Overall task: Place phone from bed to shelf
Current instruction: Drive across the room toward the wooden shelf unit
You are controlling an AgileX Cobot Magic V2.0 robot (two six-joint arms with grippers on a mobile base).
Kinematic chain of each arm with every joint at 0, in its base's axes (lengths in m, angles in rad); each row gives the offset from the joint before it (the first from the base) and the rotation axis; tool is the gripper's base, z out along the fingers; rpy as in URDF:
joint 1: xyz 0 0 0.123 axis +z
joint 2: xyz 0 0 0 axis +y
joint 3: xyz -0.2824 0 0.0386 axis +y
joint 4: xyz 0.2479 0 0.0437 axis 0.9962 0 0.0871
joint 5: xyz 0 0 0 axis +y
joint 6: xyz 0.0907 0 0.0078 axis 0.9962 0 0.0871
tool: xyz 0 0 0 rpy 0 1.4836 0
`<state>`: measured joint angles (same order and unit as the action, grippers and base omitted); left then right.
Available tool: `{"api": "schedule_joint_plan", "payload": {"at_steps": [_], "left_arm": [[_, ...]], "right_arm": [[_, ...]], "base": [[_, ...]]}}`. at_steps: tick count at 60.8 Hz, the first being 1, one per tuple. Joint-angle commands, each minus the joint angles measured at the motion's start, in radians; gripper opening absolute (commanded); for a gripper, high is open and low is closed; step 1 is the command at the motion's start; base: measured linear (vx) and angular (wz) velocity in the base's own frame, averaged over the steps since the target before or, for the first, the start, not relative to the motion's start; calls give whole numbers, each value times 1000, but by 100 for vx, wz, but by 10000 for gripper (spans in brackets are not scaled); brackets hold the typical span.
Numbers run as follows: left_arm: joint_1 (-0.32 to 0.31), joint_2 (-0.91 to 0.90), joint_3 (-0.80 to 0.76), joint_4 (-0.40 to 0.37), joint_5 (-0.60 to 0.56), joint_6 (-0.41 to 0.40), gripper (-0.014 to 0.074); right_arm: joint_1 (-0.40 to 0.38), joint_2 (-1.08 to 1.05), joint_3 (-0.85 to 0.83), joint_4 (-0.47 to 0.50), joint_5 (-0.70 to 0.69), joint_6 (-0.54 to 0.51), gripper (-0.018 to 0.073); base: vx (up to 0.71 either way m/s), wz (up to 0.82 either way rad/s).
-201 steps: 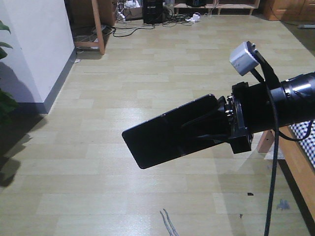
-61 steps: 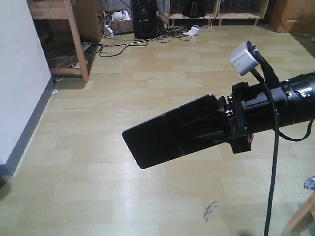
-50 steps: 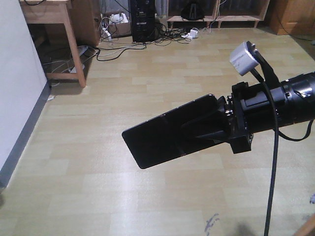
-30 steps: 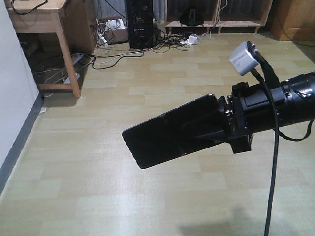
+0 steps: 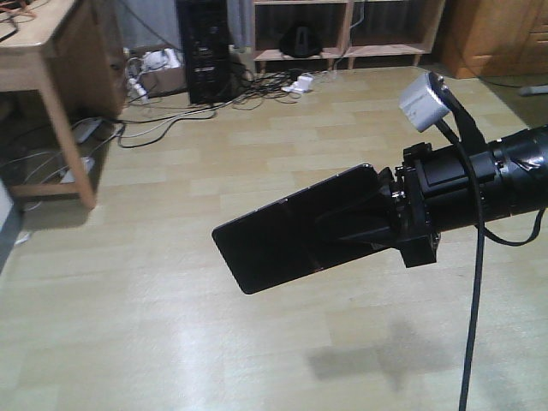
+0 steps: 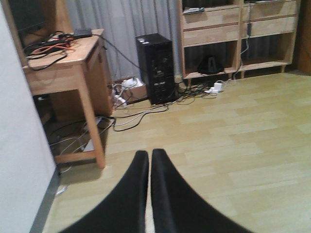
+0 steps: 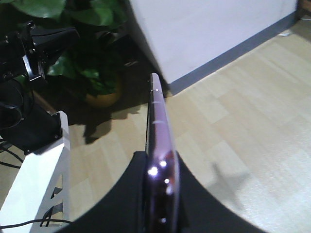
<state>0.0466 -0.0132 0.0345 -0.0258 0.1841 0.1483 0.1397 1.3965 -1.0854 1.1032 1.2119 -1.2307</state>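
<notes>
The phone is up in the air, long axis running from about 2 o'clock down to 8 o'clock in the front view, free end pointing at 8, with the right end effector clamped on the 2 o'clock end. Below it is pale plank floor, with the wooden shelf at 12 o'clock, a table at 10 and a black PC tower between them. It's a glossy black slab with a faint crease mid-way and a pinkish edge, and the left end effector is squeezed closed on nothing.
</notes>
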Motion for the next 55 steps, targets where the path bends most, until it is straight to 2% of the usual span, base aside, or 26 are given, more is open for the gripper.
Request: {"api": "schedule_joint_plan", "payload": {"at_steps": [1, 55], "left_arm": [[1, -13, -22, -9, -72, -6, 1], [1, -13, -22, -9, -72, -6, 1]], "right_arm": [[-2, -35, -26, 86, 75, -4, -2], [-2, -49, -26, 87, 74, -4, -2]], "base": [[37, -32], [38, -39]]}}
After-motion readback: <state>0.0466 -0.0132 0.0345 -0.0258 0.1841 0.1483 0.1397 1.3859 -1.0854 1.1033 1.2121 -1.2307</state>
